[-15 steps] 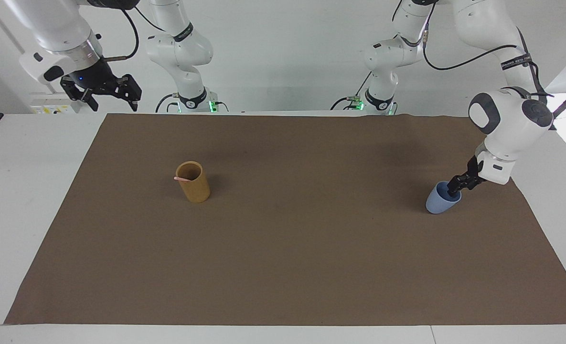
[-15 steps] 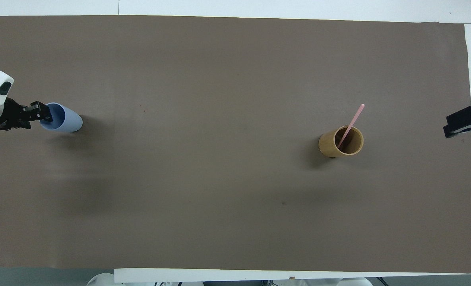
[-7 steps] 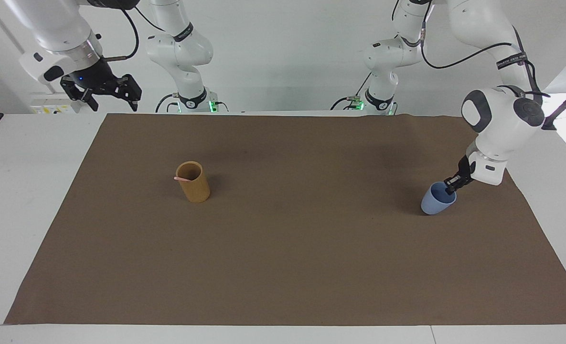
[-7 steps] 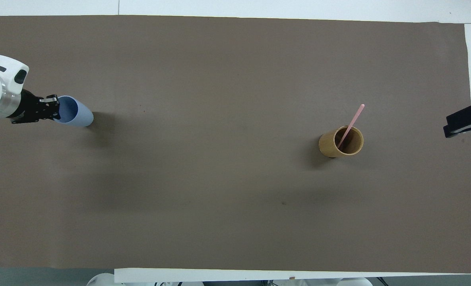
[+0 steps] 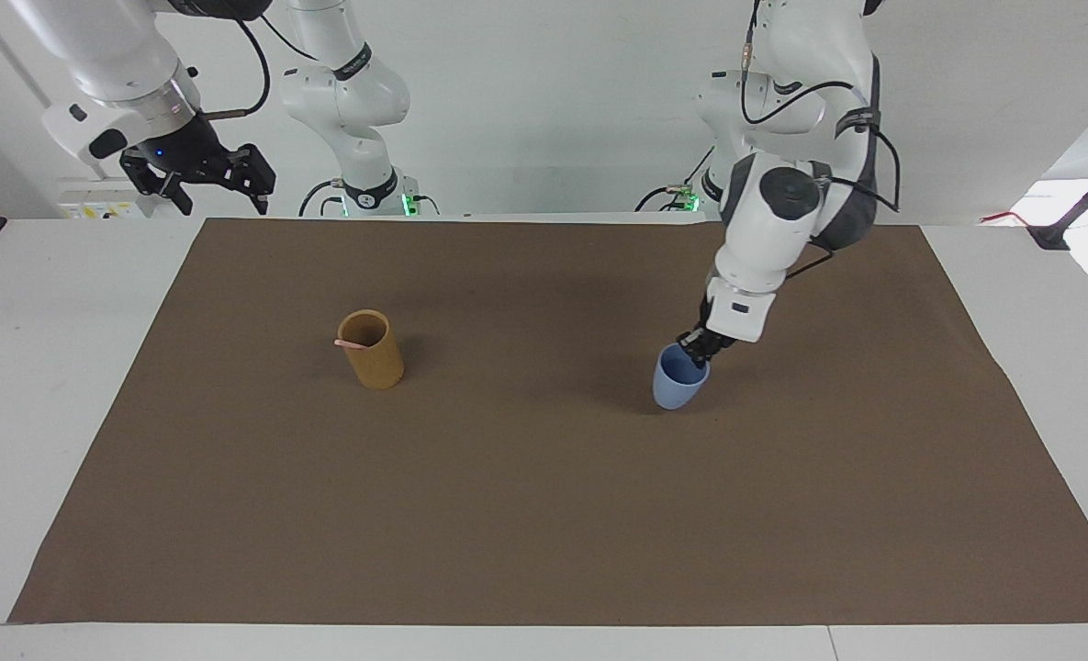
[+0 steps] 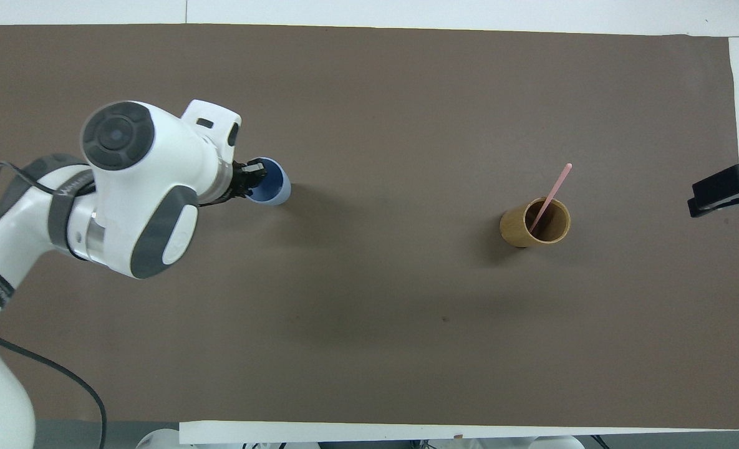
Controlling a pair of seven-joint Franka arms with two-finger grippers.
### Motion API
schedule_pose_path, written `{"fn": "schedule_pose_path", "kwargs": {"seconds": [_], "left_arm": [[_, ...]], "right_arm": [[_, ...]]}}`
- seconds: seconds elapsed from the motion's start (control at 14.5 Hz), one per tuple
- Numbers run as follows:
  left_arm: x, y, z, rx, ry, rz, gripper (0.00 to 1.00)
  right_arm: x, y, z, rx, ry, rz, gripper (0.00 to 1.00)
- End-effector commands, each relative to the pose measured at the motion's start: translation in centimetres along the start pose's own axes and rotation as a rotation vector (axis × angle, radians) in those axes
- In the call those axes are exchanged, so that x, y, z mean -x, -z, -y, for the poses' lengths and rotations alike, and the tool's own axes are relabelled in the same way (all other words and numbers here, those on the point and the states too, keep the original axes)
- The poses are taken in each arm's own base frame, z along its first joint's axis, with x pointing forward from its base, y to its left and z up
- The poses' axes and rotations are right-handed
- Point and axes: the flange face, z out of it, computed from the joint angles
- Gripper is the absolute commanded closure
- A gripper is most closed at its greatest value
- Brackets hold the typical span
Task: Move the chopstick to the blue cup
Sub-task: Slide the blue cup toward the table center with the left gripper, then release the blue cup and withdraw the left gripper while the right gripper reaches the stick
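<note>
The left gripper [image 5: 698, 350] has hold of the blue cup [image 5: 678, 381], its fingers pinched on the cup's rim on the side toward the left arm's end of the table, with the cup tilted so its mouth tips up toward the wrist. The cup's base looks to sit on or just over the brown mat [image 5: 544, 514], though I cannot tell whether it actually touches. Taking the tan cup [image 5: 372, 350] as the marker, the blue cup is well apart from it toward the left arm's end of the table, at about the same distance from the robots. The tan cup stands upright on the mat, and a single pink chopstick [image 6: 550, 196] leans in it, its lower end inside and its upper end poking past the rim. The right gripper [image 5: 204, 176] waits in the air over the mat's edge at the right arm's end, well apart from the tan cup, fingers spread and holding nothing.
</note>
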Motion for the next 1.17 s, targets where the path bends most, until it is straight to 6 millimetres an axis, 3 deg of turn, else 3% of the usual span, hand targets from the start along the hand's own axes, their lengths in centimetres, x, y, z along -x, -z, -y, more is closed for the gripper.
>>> {"fn": "schedule_pose_path", "kwargs": {"seconds": [0.0,0.07,0.14,0.21,0.34,0.48,0.62,0.76,0.89,1.03,1.1], "left_arm": [[1.0,-1.8,-1.4,0.029,0.087,-0.011,1.0],[1.1,-1.8,-1.3,0.019,0.08,-0.005,0.85],[0.8,-1.8,-1.0,0.014,0.052,-0.002,0.36],[0.7,-1.9,-0.7,0.003,0.028,0.006,0.01],[0.3,-1.0,-0.4,-0.015,0.029,0.019,0.0],[-1.6,2.8,1.7,-0.02,0.076,0.014,0.0],[-2.7,7.0,3.4,-0.042,0.107,0.027,0.0],[-5.0,9.6,7.0,-0.051,0.143,0.029,0.0],[-8.5,10.4,12.1,-0.059,0.091,0.039,0.0],[-11.4,11.8,17.0,-0.07,-0.054,0.059,0.0],[-12.3,13.0,18.4,-0.072,-0.167,0.073,0.0]], "right_arm": [[0.3,-1.3,0.5,-0.051,0.019,-0.049,0.01],[0.2,-2.2,0.9,-0.052,0.023,-0.082,0.01],[0.0,-3.5,1.2,-0.071,0.023,-0.099,0.01],[-0.3,-4.4,1.6,-0.101,0.026,-0.129,0.01],[-1.5,-6.2,2.7,-0.114,0.037,-0.185,0.01],[-2.1,-7.5,5.0,-0.109,0.07,-0.216,0.01],[-2.7,-11.1,4.9,-0.107,0.071,-0.205,0.02],[-3.3,-14.1,4.9,-0.1,0.082,-0.242,0.06],[-4.0,-15.8,4.9,-0.1,0.082,-0.235,0.09],[-4.7,-16.6,4.8,-0.101,0.075,-0.24,0.13],[-4.9,-16.7,5.2,-0.101,0.074,-0.249,0.14]]}}
